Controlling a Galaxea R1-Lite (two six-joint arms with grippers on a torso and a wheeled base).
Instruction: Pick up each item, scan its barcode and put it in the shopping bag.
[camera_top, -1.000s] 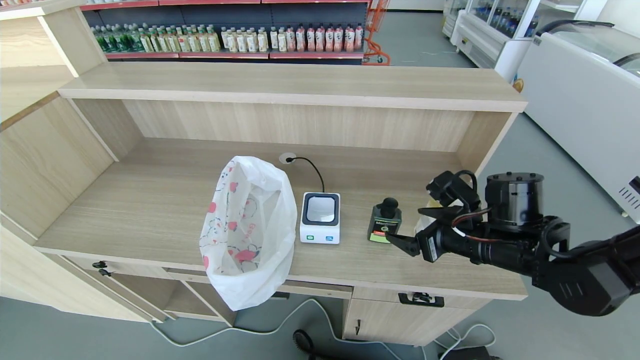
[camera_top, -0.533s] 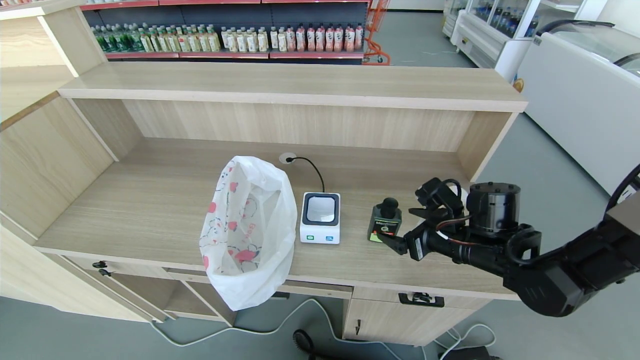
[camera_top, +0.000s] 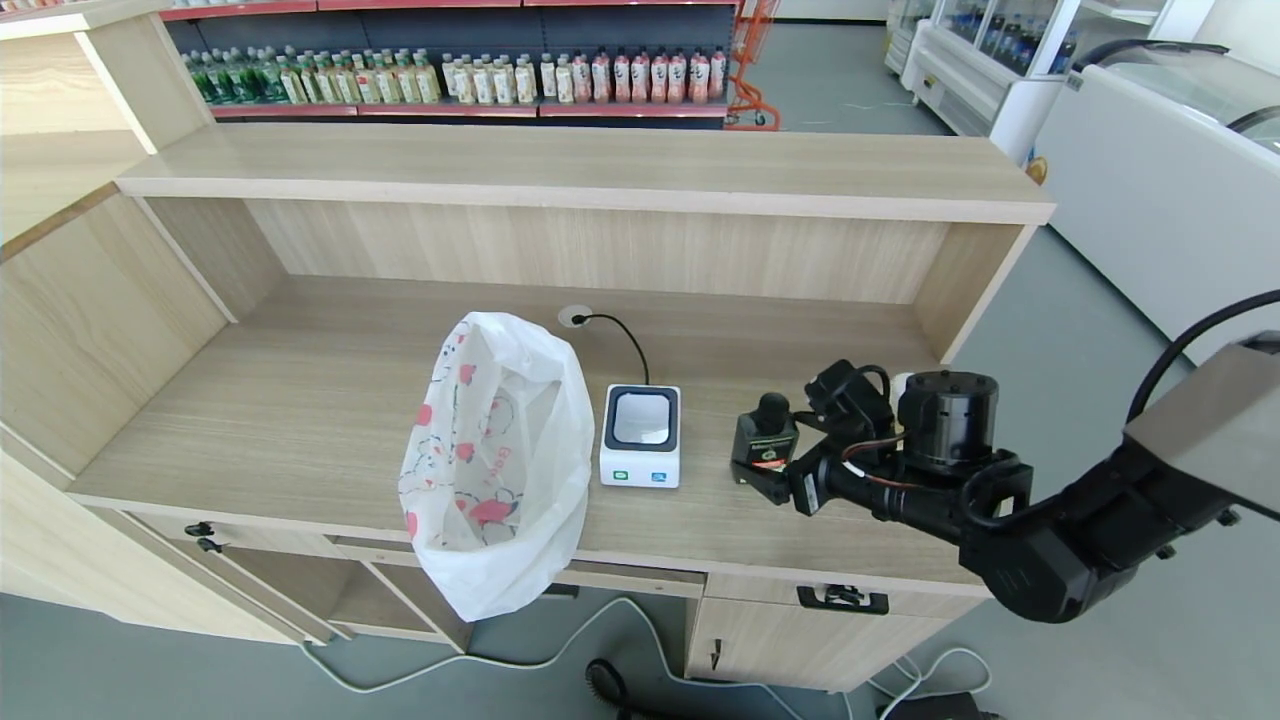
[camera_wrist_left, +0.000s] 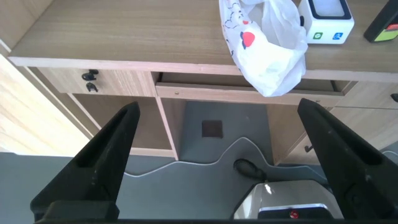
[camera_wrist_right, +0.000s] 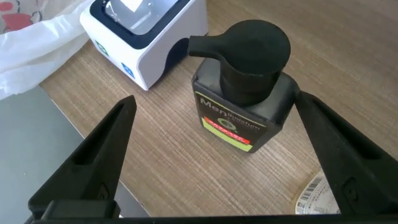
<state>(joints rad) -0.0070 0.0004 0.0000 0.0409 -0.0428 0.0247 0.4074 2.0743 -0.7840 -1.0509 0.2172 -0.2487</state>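
Beside the scanner, the right tool gapes wide around the bottle, gripping nothing.

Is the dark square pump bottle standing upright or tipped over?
Upright: the dark square pump bottle stands on its base on the wooden counter, pump uppermost.

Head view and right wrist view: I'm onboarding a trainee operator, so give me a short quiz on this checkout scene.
1. True or false: the right end effector is shut on the pump bottle.
2. What stands between the shopping bag and the pump bottle? A) scanner B) basket C) tray
3. Fill in: the pump bottle's pump head is coloured ____.
Key: 1 false, it is open, with one finger on each side of the pump bottle; 2 A; 3 black.
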